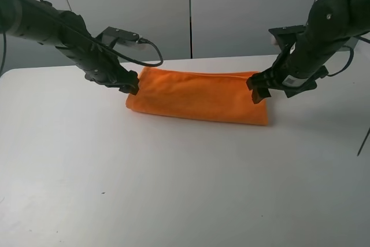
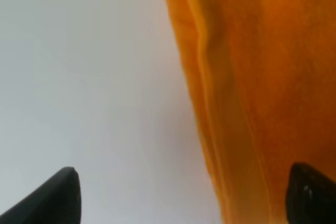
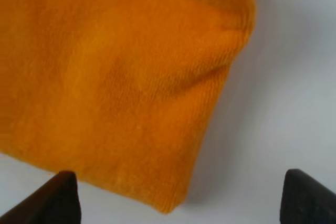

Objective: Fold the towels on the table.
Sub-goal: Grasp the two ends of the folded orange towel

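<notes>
The orange towel (image 1: pixel 196 96) lies folded into a long flat strip across the far middle of the white table (image 1: pixel 173 183). My left gripper (image 1: pixel 132 85) hangs open just above the strip's left end. In the left wrist view the towel's layered edge (image 2: pixel 247 87) runs between the two dark fingertips (image 2: pixel 59 199), and the left gripper (image 2: pixel 184 200) holds nothing. My right gripper (image 1: pixel 259 89) stands open over the strip's right end. In the right wrist view the towel's corner (image 3: pixel 121 77) lies between the spread tips of the right gripper (image 3: pixel 181 198), untouched.
Grey wall panels (image 1: pixel 191 10) stand right behind the table's far edge. A thin dark rod (image 1: pixel 364 137) slants at the right border. White tabletop stretches in front of the towel.
</notes>
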Motion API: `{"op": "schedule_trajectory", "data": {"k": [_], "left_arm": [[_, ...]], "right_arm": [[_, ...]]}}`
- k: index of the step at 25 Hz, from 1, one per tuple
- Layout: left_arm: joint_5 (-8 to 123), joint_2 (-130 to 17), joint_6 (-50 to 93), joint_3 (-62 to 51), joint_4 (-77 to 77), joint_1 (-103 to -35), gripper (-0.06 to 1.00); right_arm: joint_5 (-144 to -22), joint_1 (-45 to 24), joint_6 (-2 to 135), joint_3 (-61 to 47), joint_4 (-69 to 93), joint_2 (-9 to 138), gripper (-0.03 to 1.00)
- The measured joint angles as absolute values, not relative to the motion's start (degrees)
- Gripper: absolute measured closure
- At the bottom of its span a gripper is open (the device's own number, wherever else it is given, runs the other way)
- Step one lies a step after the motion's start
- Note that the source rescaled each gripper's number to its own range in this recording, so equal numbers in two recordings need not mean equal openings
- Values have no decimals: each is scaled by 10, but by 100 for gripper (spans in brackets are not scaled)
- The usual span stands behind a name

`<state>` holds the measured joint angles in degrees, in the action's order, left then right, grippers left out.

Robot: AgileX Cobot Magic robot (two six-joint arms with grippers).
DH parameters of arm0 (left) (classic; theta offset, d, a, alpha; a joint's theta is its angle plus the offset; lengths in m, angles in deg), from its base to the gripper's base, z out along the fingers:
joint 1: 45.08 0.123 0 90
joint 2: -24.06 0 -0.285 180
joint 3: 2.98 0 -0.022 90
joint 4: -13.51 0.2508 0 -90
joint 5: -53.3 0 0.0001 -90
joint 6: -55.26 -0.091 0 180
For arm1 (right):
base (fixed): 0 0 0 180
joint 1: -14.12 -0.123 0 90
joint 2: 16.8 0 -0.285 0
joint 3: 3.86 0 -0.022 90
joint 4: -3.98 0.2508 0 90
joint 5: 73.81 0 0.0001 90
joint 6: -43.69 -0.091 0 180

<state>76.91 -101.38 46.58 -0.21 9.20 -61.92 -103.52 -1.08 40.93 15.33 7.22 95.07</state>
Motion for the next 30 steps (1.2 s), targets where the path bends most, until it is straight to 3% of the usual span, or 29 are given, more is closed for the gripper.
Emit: {"op": "schedule_trajectory", "data": {"k": [5, 11, 24, 30], "left_arm": [[769, -1014, 446, -2, 60, -609, -5], [760, -1032, 444, -3, 57, -609, -5], [761, -1062, 444, -3, 36, -609, -5], [760, -1070, 444, -4, 35, -609, -5]], "right_arm": [[-1035, -8, 427, 153, 137, 960, 13], [-1028, 3, 431, 153, 184, 972, -2], [-994, 6, 431, 153, 214, 972, -3], [-995, 54, 458, 153, 264, 973, -3]]}}
